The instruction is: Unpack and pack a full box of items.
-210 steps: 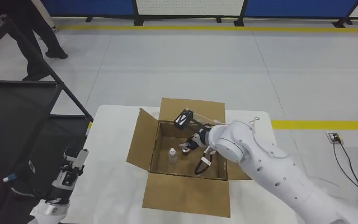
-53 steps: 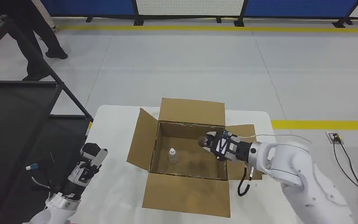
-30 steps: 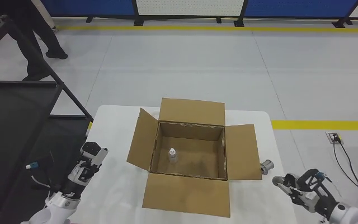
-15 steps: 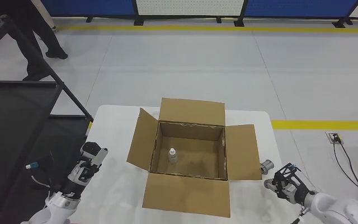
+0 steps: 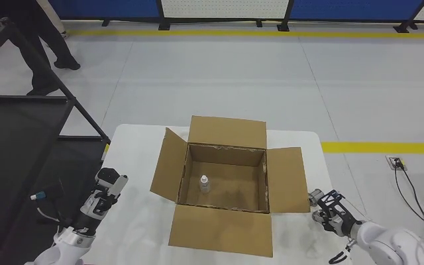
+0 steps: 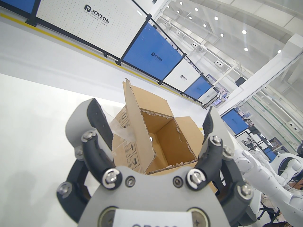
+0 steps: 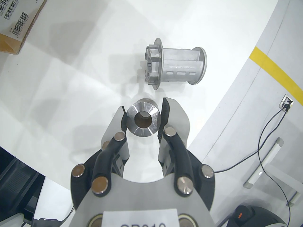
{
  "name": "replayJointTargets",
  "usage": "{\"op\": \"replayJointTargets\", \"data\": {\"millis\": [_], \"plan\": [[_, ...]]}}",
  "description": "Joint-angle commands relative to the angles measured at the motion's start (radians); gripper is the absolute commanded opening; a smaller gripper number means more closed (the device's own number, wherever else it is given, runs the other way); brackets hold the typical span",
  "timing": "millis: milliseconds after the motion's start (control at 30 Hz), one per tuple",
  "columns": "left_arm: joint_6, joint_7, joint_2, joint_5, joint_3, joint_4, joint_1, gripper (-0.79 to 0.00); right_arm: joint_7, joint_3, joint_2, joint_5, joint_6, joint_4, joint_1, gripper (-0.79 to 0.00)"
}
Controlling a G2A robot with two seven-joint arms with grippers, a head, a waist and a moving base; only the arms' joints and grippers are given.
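Observation:
An open cardboard box stands mid-table, and a small clear bottle is upright inside it. To the box's right a grey flanged metal part lies on its side on the white table. Right beside that part, my right gripper is partly open around a short hollow steel cylinder, resting on the tabletop. Near the table's left edge, my left gripper is open with nothing in it, and it faces the box.
The box's side flaps are folded out at an angle. The table's rounded right edge runs close to the right gripper, with floor and a cable beyond. A black frame rack stands left of the table.
My right gripper has moved out of the box and down to the table and now sits right beside the flanged part. The left arm, box and bottle have not moved.

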Motion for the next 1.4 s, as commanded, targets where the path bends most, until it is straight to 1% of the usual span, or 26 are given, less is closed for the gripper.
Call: {"op": "replayJointTargets", "data": {"millis": [0, 167, 233, 367, 467, 533, 567, 733, 800, 867, 967, 1033, 1100, 1233, 1300, 1333, 1367], "plan": [[0.0, 0.0, 0.0, 0.0, 0.0, 0.0, 0.0, 0.0, 0.004, -0.005, 0.0, 0.0, 0.001, 0.007, 0.007, -0.449], [0.0, 0.0, 0.0, 0.0, 0.0, 0.0, 0.0, 0.0, 0.008, -0.008, 0.002, 0.007, -0.005, 0.007, 0.014, -0.394], [0.0, 0.0, 0.0, 0.0, 0.0, 0.0, 0.0, 0.0, 0.006, -0.002, 0.004, 0.012, -0.007, 0.0, 0.012, -0.305], [0.0, 0.0, 0.0, 0.0, 0.0, 0.0, 0.0, 0.0, -0.045, 0.046, 0.009, 0.036, -0.008, -0.049, -0.013, -0.283], [0.0, 0.0, 0.0, 0.0, 0.0, 0.0, 0.0, 0.0, -0.097, 0.123, 0.014, 0.067, -0.002, -0.138, -0.055, -0.194], [0.0, 0.0, 0.0, 0.0, 0.0, 0.0, 0.0, 0.0, -0.117, 0.183, 0.017, 0.091, 0.013, -0.222, -0.088, -0.055], [0.0, 0.0, 0.0, 0.0, 0.0, 0.0, 0.0, 0.0, -0.123, 0.208, 0.019, 0.1, 0.017, -0.271, -0.106, 0.0], [0.0, 0.0, 0.0, 0.0, 0.0, 0.0, 0.0, 0.0, -0.222, 0.332, 0.018, 0.188, 0.018, -0.477, -0.166, 0.0], [0.0, 0.0, 0.0, 0.0, 0.0, 0.0, 0.0, 0.0, -0.256, 0.349, 0.018, 0.235, -0.014, -0.541, -0.173, 0.0], [0.0, 0.0, 0.0, 0.0, 0.0, 0.0, 0.0, 0.0, -0.244, 0.337, 0.021, 0.259, -0.049, -0.591, -0.158, 0.0], [0.0, 0.0, 0.0, 0.0, 0.0, 0.0, 0.0, 0.0, -0.175, 0.255, 0.029, 0.277, -0.087, -0.633, -0.082, 0.0], [0.0, 0.0, 0.0, 0.0, 0.0, 0.0, 0.0, 0.0, -0.112, 0.167, 0.034, 0.282, -0.1, -0.628, -0.001, 0.0], [0.0, 0.0, 0.0, 0.0, 0.0, 0.0, 0.0, 0.0, -0.041, 0.052, 0.037, 0.287, -0.11, -0.602, 0.099, 0.0], [0.001, 0.002, 0.0, 0.0, 0.002, -0.001, 0.007, 0.0, 0.091, -0.22, 0.023, 0.29, -0.093, -0.474, 0.336, 0.0], [0.004, 0.005, 0.001, 0.004, -0.001, 0.003, 0.013, 0.0, 0.129, -0.363, 0.004, 0.304, -0.076, -0.39, 0.456, 0.0], [0.011, -0.002, 0.002, 0.006, -0.002, 0.008, 0.016, 0.0, 0.153, -0.423, -0.007, 0.275, -0.051, -0.347, 0.518, 0.0], [0.017, -0.01, 0.003, 0.011, -0.003, 0.013, 0.016, 0.0, 0.146, -0.486, -0.021, 0.282, -0.029, -0.307, 0.569, 0.0]]}}
